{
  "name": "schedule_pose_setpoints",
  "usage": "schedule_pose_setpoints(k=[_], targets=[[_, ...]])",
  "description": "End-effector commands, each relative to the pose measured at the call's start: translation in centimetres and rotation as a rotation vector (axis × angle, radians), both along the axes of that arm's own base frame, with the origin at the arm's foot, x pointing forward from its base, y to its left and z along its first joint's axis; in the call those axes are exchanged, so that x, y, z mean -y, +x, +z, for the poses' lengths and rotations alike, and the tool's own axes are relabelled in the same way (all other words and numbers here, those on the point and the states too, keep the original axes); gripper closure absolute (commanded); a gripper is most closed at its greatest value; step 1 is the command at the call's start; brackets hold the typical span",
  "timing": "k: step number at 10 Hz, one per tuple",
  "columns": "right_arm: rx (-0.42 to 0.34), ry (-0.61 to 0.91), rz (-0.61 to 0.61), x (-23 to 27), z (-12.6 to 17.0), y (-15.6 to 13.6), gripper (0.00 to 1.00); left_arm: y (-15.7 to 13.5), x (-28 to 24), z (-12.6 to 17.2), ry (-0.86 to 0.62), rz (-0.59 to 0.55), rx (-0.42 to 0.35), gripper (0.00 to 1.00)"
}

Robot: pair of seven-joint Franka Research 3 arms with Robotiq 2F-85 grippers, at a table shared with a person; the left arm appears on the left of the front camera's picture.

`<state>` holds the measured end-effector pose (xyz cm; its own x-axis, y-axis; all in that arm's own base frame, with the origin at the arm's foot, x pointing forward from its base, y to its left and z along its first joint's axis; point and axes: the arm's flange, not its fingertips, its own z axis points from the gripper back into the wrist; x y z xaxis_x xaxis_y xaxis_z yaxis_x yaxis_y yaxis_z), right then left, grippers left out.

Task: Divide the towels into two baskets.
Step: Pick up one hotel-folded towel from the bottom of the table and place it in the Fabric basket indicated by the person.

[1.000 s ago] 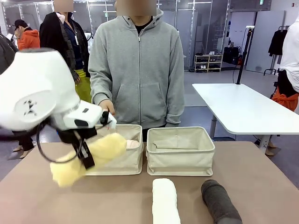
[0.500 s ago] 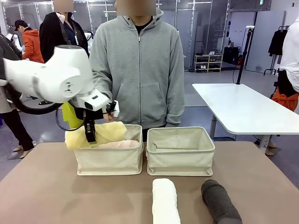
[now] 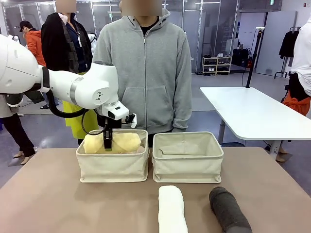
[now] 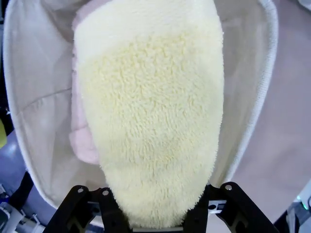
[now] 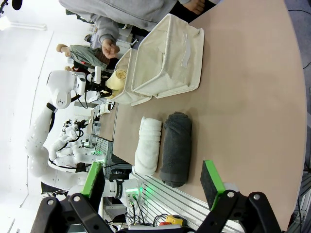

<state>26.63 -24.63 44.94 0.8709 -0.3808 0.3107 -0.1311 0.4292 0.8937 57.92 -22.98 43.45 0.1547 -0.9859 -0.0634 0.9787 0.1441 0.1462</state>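
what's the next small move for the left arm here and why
Probably ease down slightly and open the left end effector: it grips the light yellow towel, which is at the mouth of the left basket, above the pale pink towel, so releasing should drop it in.

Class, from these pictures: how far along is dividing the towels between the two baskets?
Done: the pink towel lies in the left basket. In hand: the left gripper holds the yellow towel at that basket's mouth. Left: the white towel and grey towel lie on the table; the right basket looks empty.
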Motion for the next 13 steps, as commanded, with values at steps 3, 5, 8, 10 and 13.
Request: schedule_pose_setpoints(k=[3, 5, 8, 10, 13], targets=[[0.012, 0.008, -0.005, -0.1, 0.3, -0.2, 0.00, 0.8, -0.6, 0.3, 0.027, -0.005, -0.022, 0.37], [0.012, 0.008, -0.005, -0.1, 0.3, -0.2, 0.00, 0.8, -0.8, 0.4, 0.020, 0.002, -0.012, 0.00], [0.012, 0.008, -0.005, -0.1, 0.3, -0.2, 0.00, 0.5, -1.3, 0.8, 0.001, 0.015, -0.004, 0.00], [0.012, 0.008, -0.005, -0.1, 0.3, -0.2, 0.00, -0.1, -2.1, 1.2, -0.020, 0.096, 0.011, 0.00], [0.012, 0.008, -0.005, -0.1, 0.3, -0.2, 0.00, 0.8, -1.0, 0.5, 0.005, 0.016, -0.003, 0.00]])
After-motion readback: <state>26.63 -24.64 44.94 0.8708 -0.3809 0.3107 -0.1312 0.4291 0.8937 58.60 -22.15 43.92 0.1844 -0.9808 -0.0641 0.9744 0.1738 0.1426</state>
